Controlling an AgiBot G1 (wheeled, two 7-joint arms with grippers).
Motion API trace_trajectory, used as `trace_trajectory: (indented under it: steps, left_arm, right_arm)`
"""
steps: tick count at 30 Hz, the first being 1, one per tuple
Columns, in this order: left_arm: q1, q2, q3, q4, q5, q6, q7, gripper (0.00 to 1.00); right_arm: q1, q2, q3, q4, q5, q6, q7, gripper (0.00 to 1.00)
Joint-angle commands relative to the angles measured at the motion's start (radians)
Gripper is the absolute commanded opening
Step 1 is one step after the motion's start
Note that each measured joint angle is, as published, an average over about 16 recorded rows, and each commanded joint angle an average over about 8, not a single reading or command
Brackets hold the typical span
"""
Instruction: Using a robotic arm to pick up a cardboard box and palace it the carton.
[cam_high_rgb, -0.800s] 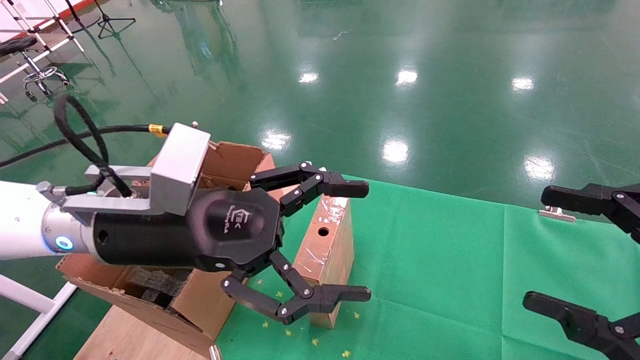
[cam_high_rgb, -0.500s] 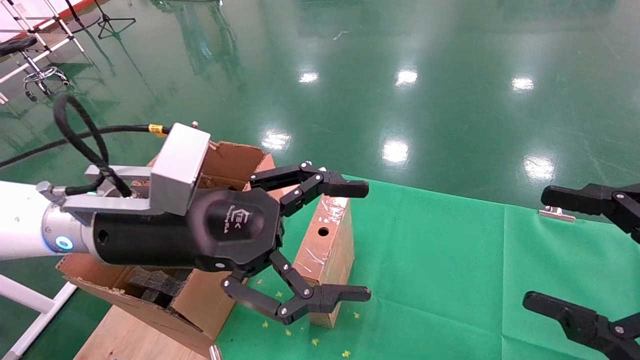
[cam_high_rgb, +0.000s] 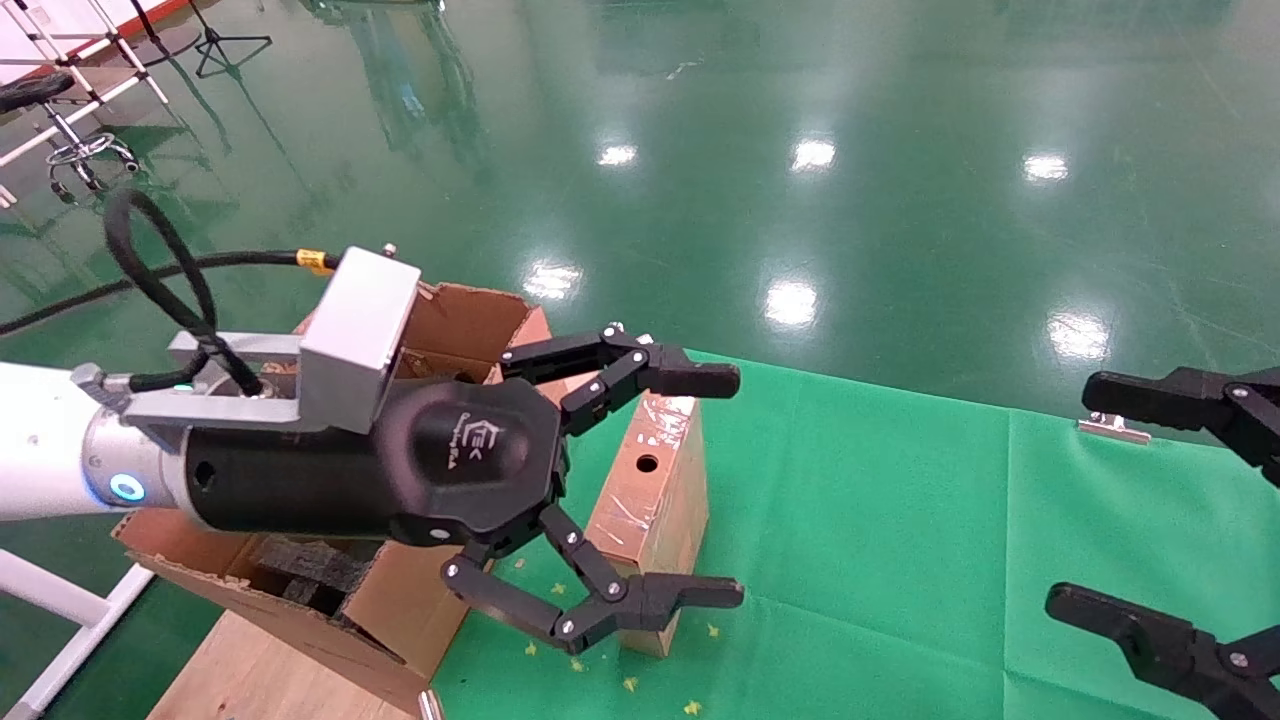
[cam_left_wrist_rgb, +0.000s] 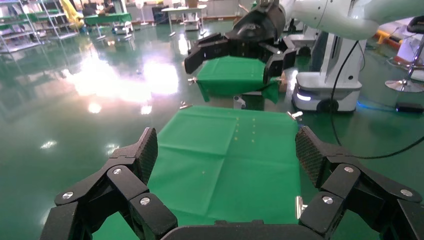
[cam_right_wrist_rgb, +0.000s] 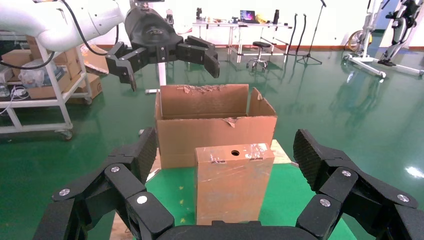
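A: Where does the cardboard box (cam_high_rgb: 652, 505) stand?

B: Upright on the green cloth (cam_high_rgb: 900, 560), just beside the carton (cam_high_rgb: 330, 600), near the cloth's left edge. Its tape-wrapped faces shine, and a round hole shows in the top face. In the right wrist view the same cardboard box (cam_right_wrist_rgb: 234, 182) stands in front of the carton (cam_right_wrist_rgb: 215, 127), hole in its top face.

A: And the carton?

B: It is much larger, with ragged flaps and dark foam pieces (cam_high_rgb: 310, 570) inside. It sits at the left end of the table, partly on a bare wooden surface (cam_high_rgb: 250, 670).

A: Is the left gripper (cam_high_rgb: 720, 485) holding anything?

B: No. Its fingers are spread wide and clamp nothing. In the head view one fingertip (cam_high_rgb: 700, 381) shows over the top of the cardboard box and the other (cam_high_rgb: 700, 592) across its lower part. From the right wrist view, the left gripper (cam_right_wrist_rgb: 167, 60) hangs above the carton, higher than the cardboard box, so it is apart from it.

A: What is behind the gripper?

B: A black body, a grey box camera (cam_high_rgb: 355, 340), a looping black cable (cam_high_rgb: 160, 280), then a silver wrist with a blue light ring (cam_high_rgb: 127, 487) and the white arm.

A: And the right gripper (cam_high_rgb: 1075, 500)?

B: It is at the right edge over the green cloth, well apart from the cardboard box, its fingers spread wide too and empty. In the right wrist view both of its fingers (cam_right_wrist_rgb: 132, 155) frame the cardboard box from a distance.

A: Anything else?

B: Small yellow specks (cam_high_rgb: 630, 683) lie on the cloth near the cardboard box's foot, and a glossy green floor (cam_high_rgb: 800, 150) lies beyond.
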Motion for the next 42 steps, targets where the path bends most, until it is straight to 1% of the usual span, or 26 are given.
trace_trajectory:
  steps: [1, 2, 3, 4, 10, 20, 23, 25, 30, 35, 38, 42]
  left_arm:
    - [-0.007, -0.008, 0.004, -0.003, 0.015, -0.001, -0.006, 1.0]
    - [-0.02, -0.014, 0.012, -0.004, 0.037, -0.005, -0.018, 1.0]
    - [-0.033, -0.02, 0.02, -0.005, 0.06, -0.008, -0.032, 1.0]
    - [-0.048, -0.023, 0.028, -0.003, 0.082, -0.013, -0.047, 1.0]
    - [-0.104, -0.019, 0.062, 0.019, 0.161, -0.036, -0.111, 1.0]
    - [-0.116, -0.016, 0.072, 0.031, 0.187, -0.053, -0.128, 1.0]
    - [-0.128, -0.018, 0.083, 0.017, 0.229, -0.086, -0.162, 1.0]
    - [-0.144, -0.018, 0.097, -0.003, 0.276, -0.118, -0.204, 1.0]
    - [-0.231, 0.009, 0.164, -0.051, 0.456, -0.185, -0.386, 1.0]
    - [-0.333, 0.061, 0.249, -0.057, 0.64, -0.182, -0.617, 1.0]
    - [-0.376, 0.088, 0.293, -0.053, 0.726, -0.159, -0.779, 1.0]
    - [-0.436, 0.131, 0.348, -0.055, 0.846, -0.117, -1.023, 1.0]
  right_arm:
    - [0.0, 0.0, 0.0, 0.0, 0.0, 0.0, 0.0, 0.13]
    - [0.0, 0.0, 0.0, 0.0, 0.0, 0.0, 0.0, 0.06]
    - [0.0, 0.0, 0.0, 0.0, 0.0, 0.0, 0.0, 0.01]
    - [0.0, 0.0, 0.0, 0.0, 0.0, 0.0, 0.0, 0.0]
    - [0.0, 0.0, 0.0, 0.0, 0.0, 0.0, 0.0, 0.0]
    - [0.0, 0.0, 0.0, 0.0, 0.0, 0.0, 0.0, 0.0]
    - [0.0, 0.0, 0.0, 0.0, 0.0, 0.0, 0.0, 0.0]
    - [0.0, 0.0, 0.0, 0.0, 0.0, 0.0, 0.0, 0.0]
    - [0.0, 0.0, 0.0, 0.0, 0.0, 0.0, 0.0, 0.0]
    - [0.0, 0.0, 0.0, 0.0, 0.0, 0.0, 0.0, 0.0]
    - [0.0, 0.0, 0.0, 0.0, 0.0, 0.0, 0.0, 0.0]
    - [0.0, 0.0, 0.0, 0.0, 0.0, 0.0, 0.0, 0.0]
